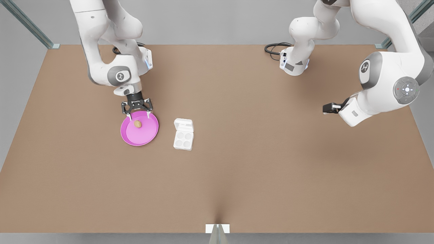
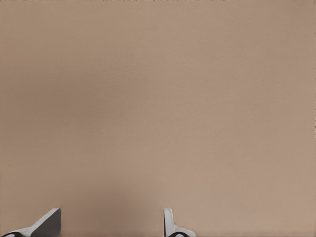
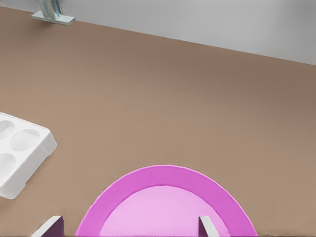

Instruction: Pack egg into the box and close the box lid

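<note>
Right hand (image 1: 137, 115) hovers released just above the egg (image 1: 137, 124); box (image 1: 183, 139) beside it. Left hand (image 1: 326, 108) waits released, well apart.

The tabletop (image 1: 237, 176) looks matt brown, like cardboard; the pink plate (image 1: 149, 137) smooth plastic; the box (image 1: 183, 139) matt white.

A big flat brown tabletop (image 1: 237, 176) is seen across most of the frame, backed by a plain grey wall (image 1: 210, 20). Metal frame posts (image 1: 28, 23) are fixed at the upper corners, with soft, even lighting throughout.
</note>
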`<state>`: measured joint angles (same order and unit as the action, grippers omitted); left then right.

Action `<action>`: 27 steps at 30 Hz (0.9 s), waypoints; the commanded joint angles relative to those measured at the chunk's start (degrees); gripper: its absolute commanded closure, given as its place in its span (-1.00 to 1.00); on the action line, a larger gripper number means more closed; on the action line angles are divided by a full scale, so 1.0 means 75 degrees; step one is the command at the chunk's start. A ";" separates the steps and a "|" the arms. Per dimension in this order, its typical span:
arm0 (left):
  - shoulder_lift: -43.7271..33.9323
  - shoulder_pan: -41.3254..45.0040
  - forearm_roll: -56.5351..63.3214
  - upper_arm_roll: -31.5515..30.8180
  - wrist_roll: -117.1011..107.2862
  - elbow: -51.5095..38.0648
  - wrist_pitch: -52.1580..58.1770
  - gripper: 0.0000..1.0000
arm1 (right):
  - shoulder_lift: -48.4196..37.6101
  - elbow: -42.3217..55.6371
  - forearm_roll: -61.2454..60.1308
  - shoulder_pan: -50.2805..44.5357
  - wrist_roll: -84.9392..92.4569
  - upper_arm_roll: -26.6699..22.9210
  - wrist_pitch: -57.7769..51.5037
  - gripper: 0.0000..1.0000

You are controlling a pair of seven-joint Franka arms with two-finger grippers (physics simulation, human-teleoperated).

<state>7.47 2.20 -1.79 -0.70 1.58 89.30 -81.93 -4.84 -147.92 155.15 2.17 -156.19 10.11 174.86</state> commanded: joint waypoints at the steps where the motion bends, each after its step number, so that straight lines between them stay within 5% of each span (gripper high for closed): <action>1: 0.0000 -0.0012 -0.0007 0.0000 0.0000 -0.0001 0.0002 -1.00 | 0.0000 0.0000 0.0242 -0.0102 -0.0594 -0.0001 -0.0029 -1.00; 4: -0.0012 -0.0012 -0.0007 -0.0012 0.0000 -0.0012 0.0037 -1.00 | 0.0047 -0.0070 0.1296 -0.0066 -0.1929 -0.0001 -0.0310 -1.00; 10: 0.0000 -0.0012 -0.0019 -0.0012 0.0000 -0.0012 0.0119 -1.00 | 0.0610 -0.1136 0.3828 -0.0160 -0.5880 0.0198 -0.3321 -1.00; 18: 0.0000 -0.0012 -0.0019 -0.0105 -0.0082 -0.0012 0.0155 -1.00 | 0.1301 -0.0902 0.9087 0.0742 -0.9642 0.0187 -0.3532 -0.99; 22: -0.0012 -0.0012 -0.0019 -0.0141 -0.0094 -0.0036 0.0155 -1.00 | 0.1465 -0.0668 0.9395 0.0836 -1.0533 0.0549 -0.3768 -1.00; 25: -0.0012 -0.0012 -0.0019 -0.0141 -0.0105 -0.0036 0.0155 -1.00 | 0.1172 0.0104 0.8891 0.0789 -1.1903 0.1651 -0.1416 -1.00; 27: 0.0000 -0.0012 -0.0019 -0.0141 -0.0105 -0.0036 0.0155 -1.00 | 0.1125 0.0305 0.8504 0.0485 -1.2409 0.1651 -0.1271 -1.00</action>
<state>7.47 2.13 -1.94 -1.76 0.79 89.03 -80.77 3.65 -145.69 166.00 5.04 -166.00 22.45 165.19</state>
